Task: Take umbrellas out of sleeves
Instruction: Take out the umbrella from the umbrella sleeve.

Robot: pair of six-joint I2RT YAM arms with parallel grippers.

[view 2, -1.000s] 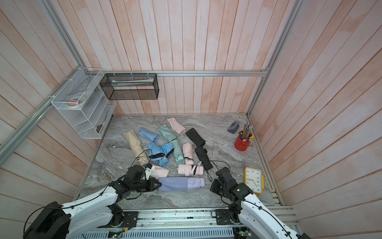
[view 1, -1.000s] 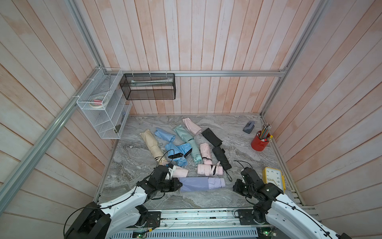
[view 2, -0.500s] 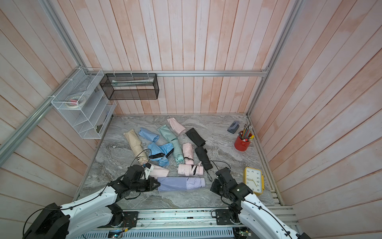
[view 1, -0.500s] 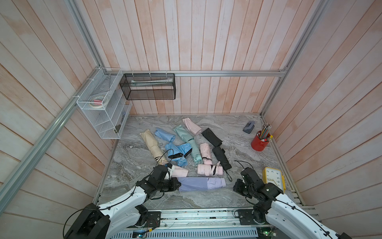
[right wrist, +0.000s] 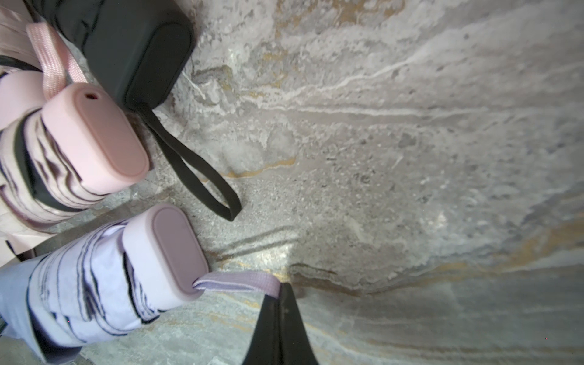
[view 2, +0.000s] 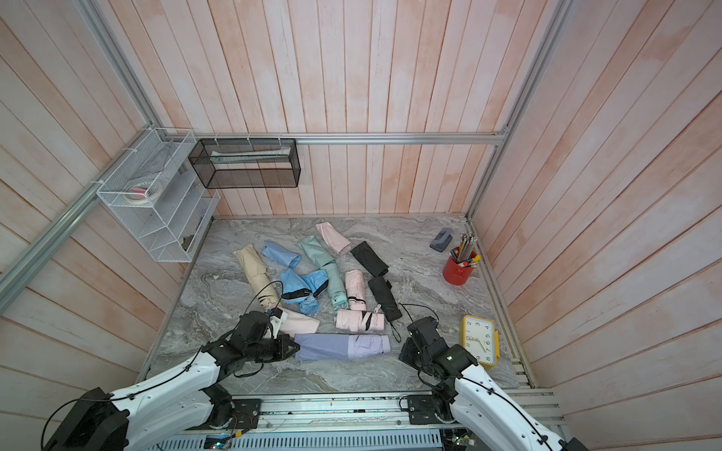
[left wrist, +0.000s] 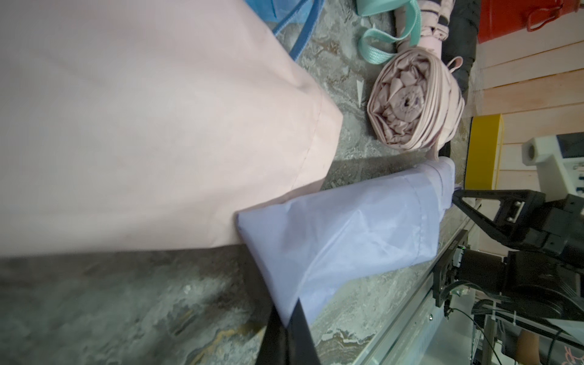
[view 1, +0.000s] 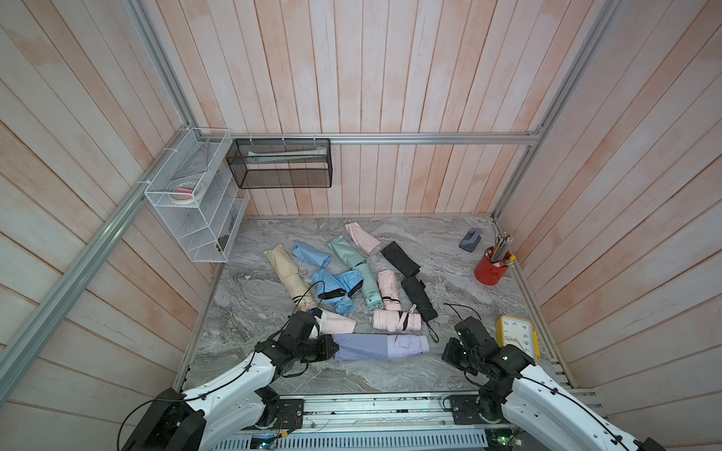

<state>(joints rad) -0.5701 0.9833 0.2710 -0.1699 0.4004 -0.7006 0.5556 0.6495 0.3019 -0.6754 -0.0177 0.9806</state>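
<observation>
The lavender umbrella (view 1: pixel 408 345) lies near the table's front edge, half inside its lavender sleeve (view 1: pixel 359 346). My left gripper (view 1: pixel 332 347) is shut on the sleeve's closed end (left wrist: pixel 331 246), as the left wrist view shows (left wrist: pixel 289 322). My right gripper (right wrist: pixel 281 290) is shut on the umbrella's lavender wrist strap (right wrist: pixel 237 281), just beyond its handle (right wrist: pixel 177 249). In both top views that gripper (view 2: pixel 402 351) sits to the right of the umbrella (view 2: pixel 369 345). Several other umbrellas and sleeves lie behind, among them a pink umbrella (view 1: pixel 394 320) and a pink sleeve (view 1: pixel 340 322).
A black umbrella (view 1: pixel 420 298) with its cord lies close to my right gripper. A yellow clock (view 1: pixel 517 337) and a red pencil cup (view 1: pixel 492 269) stand at the right. A white wire shelf (view 1: pixel 195 203) and black mesh basket (view 1: pixel 279 164) hang at the back left.
The lavender sleeve has slid a little to the left with my left gripper, and slightly more of the lavender umbrella shows. Both grippers keep their hold.
</observation>
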